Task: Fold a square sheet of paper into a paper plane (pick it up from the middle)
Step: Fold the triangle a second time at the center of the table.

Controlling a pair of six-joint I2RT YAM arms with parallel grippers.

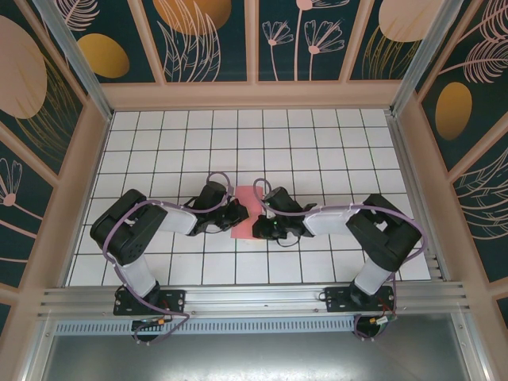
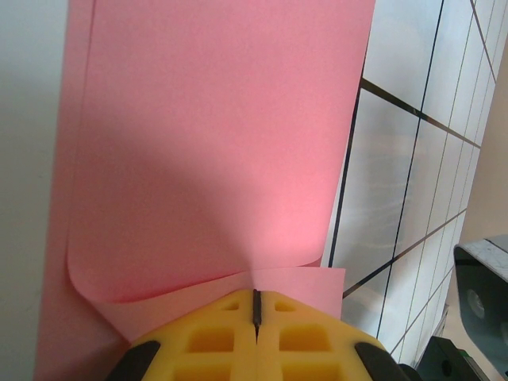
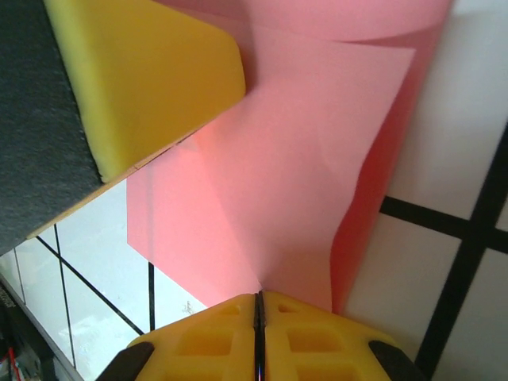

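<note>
**Pink paper, yellow grippers, white grid**

The paper (image 2: 214, 143) is plain salmon pink, shaded darker where it curls. The left gripper (image 2: 255, 305) and right gripper (image 3: 258, 305) are bright yellow with a black seam. The table (image 1: 238, 143) is white, ruled in a black square grid. The arms (image 1: 119, 226) are black and white, with purple cables (image 1: 216, 175). The walls (image 1: 206, 36) are dark teal with peach leaves, flowers and orange ovals.

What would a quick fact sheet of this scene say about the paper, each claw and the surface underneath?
paper: square sheet of paper, pink, one layer doubled over, mid-table
left gripper: shut, pinching the sheet's edge
right gripper: slightly open, at the sheet on the opposite side
table: white tiles, dark grid lines
plane: not yet formed
</note>
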